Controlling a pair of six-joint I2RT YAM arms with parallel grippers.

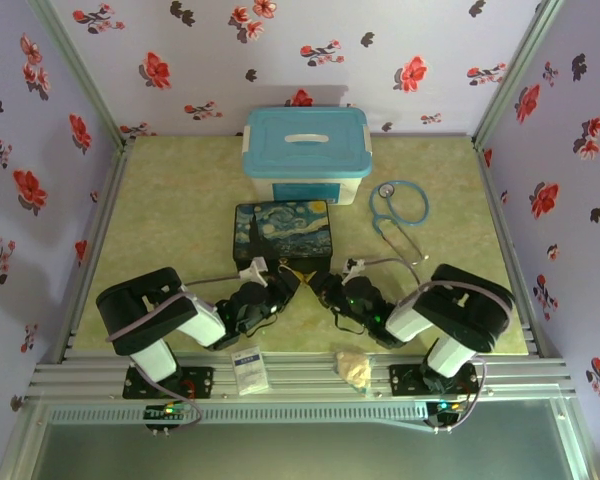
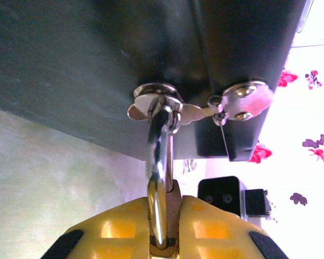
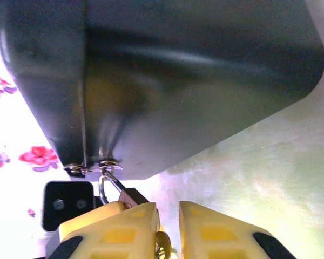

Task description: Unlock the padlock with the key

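Little is judged done: the padlock [image 2: 160, 162] is hung by its shackle in the clasp [image 2: 156, 102] of the box [image 2: 70, 65], apparently not yet unlocked. It is clamped by the left end effector [image 2: 164, 216]. The right end effector [image 3: 168, 216] is held just beside it with arm bent low; whether the key is gripped cannot be told.

Left arm [image 1: 155, 315] and right arm [image 1: 450, 310]: elbows folded outward at the table's near edge, forearms converging toward its middle. Left gripper [image 2: 163, 232]: jaws nearly together, clamped on the padlock [image 2: 160, 156] body. Right gripper [image 3: 167, 226]: jaws narrowly parted; grip unclear.
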